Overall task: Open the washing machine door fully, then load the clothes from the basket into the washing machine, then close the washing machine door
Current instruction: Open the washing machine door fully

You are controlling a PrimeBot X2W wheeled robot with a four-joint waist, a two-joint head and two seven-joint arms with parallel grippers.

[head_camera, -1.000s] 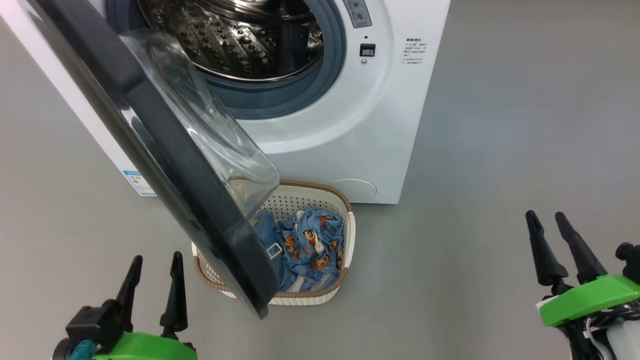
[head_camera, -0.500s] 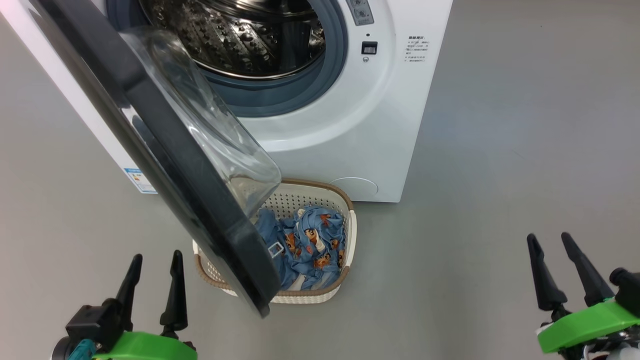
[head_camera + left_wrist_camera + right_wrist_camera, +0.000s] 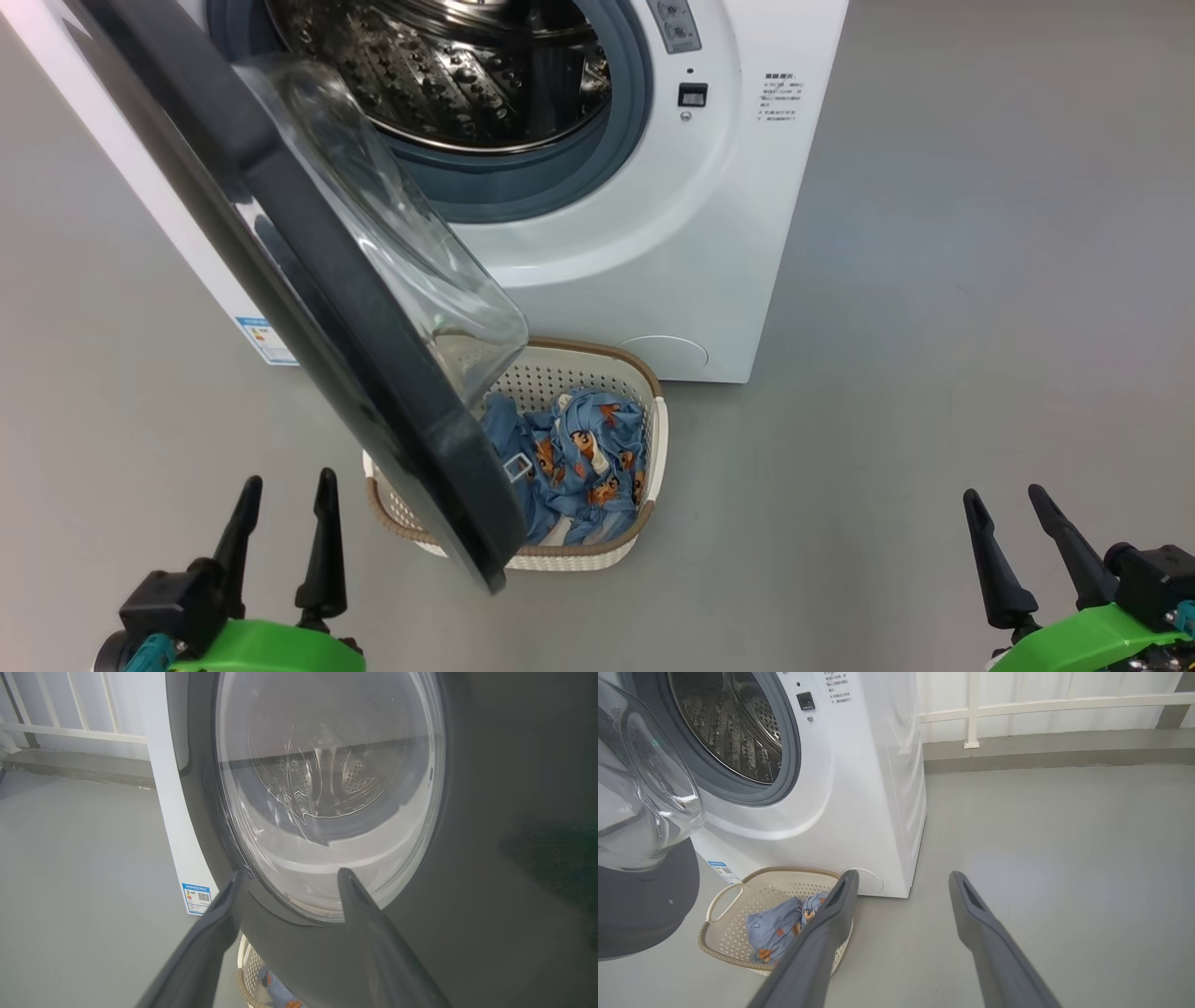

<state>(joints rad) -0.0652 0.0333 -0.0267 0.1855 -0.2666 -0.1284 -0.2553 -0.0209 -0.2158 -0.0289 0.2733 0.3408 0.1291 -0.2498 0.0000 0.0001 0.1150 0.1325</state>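
Observation:
The washing machine (image 3: 653, 243) stands at the top of the head view, its steel drum (image 3: 467, 75) exposed. The washing machine door (image 3: 308, 289) is swung out toward me, its black rim and glass bowl overhanging the left part of the basket (image 3: 560, 560). The basket sits on the floor in front of the machine with the clothes (image 3: 579, 457) inside. My left gripper (image 3: 288, 478) is open, left of the basket and near the door's lower edge. In the left wrist view it (image 3: 293, 873) faces the door's outer glass (image 3: 327, 793). My right gripper (image 3: 1004, 493) is open, far right of the basket (image 3: 738, 933), holding nothing.
Grey floor (image 3: 934, 327) stretches to the right of the machine. A white railing (image 3: 1017, 707) and a low curb (image 3: 1041, 751) run behind it. A blue label (image 3: 266, 341) and a round filter cover (image 3: 667, 353) mark the machine's lower front.
My right gripper has dropped lower in the head view, toward the bottom right corner, still open. The left gripper, door and basket have stayed in place; the camera shifted slightly.

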